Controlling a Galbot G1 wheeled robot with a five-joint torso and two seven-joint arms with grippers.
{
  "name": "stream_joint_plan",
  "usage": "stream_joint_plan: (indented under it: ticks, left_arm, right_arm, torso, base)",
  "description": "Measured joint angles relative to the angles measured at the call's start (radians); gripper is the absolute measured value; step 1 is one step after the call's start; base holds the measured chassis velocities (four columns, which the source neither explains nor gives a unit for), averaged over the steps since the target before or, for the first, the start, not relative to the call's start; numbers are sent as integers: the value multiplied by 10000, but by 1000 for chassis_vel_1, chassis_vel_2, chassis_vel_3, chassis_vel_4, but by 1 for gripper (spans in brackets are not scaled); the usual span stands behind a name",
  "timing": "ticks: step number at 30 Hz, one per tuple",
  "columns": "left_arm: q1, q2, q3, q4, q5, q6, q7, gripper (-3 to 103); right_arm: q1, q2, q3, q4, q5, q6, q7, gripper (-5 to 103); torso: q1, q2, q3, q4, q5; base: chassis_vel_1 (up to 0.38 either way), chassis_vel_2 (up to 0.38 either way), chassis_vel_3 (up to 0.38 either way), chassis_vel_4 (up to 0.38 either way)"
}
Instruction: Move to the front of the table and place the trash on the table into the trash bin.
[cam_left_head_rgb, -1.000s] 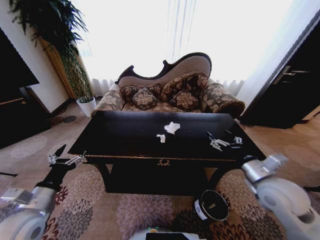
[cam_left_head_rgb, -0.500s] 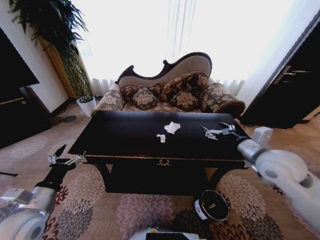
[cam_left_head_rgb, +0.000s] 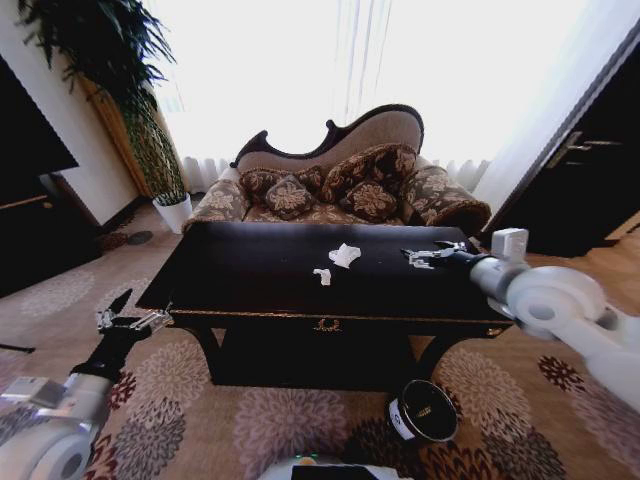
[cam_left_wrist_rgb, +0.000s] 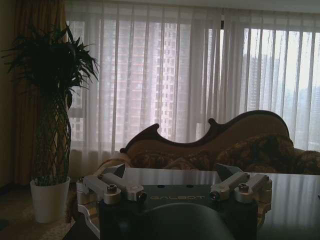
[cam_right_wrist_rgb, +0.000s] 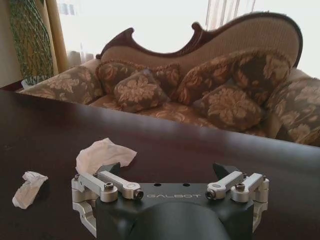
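The glossy black table (cam_left_head_rgb: 250, 285) stands straight ahead. Near its middle lie the trash pieces: a crumpled white tissue (cam_left_head_rgb: 345, 255) and a smaller white paper scrap (cam_left_head_rgb: 322, 276). My right gripper (cam_left_head_rgb: 423, 257) hovers open over the table's right part, pointing at the tissue from a short way off. In the right wrist view the tissue (cam_right_wrist_rgb: 102, 154) lies just past the open right gripper (cam_right_wrist_rgb: 167, 172), with the scrap (cam_right_wrist_rgb: 29, 182) off to one side. The dark trash bin (cam_left_head_rgb: 422, 410) stands on the carpet below the table's front right. My left gripper (cam_left_head_rgb: 130, 316) hangs open beside the table's front left corner.
A patterned sofa (cam_left_head_rgb: 340, 185) with cushions stands right behind the table. A tall potted plant (cam_left_head_rgb: 150, 140) is at the back left and a dark door (cam_left_head_rgb: 585, 180) at the right. Flowered carpet (cam_left_head_rgb: 280, 430) lies open before the table.
My right arm has moved from the table's front right edge and swung farther in over the tabletop towards the tissue. The left arm and the trash have not moved.
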Motion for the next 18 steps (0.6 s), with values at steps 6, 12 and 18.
stream_joint_plan:
  ticks: [6, 12, 18]
  left_arm:
    - [0, 0, 0, -1, 0, 0, 1, 100]
    - [-1, 0, 0, 0, 0, 0, 2, 100]
    - [0, 0, 0, 0, 0, 0, 2, 100]
  right_arm:
    - [3155, 496, -3027, -569, 811, -331, 555, 100]
    - [5471, 1216, -5407, -1052, 1006, -569, 975, 100]
    - [6845, 1898, -7076, -1801, 998, -676, 1294, 100]
  torso:
    - [1, -1, 0, 3, -3]
    - [0, 0, 0, 4, 0]
    - [1, -1, 1, 5, -2]
  base:
    - [0, 0, 0, 0]
    - [0, 0, 0, 0]
    - [0, 0, 0, 0]
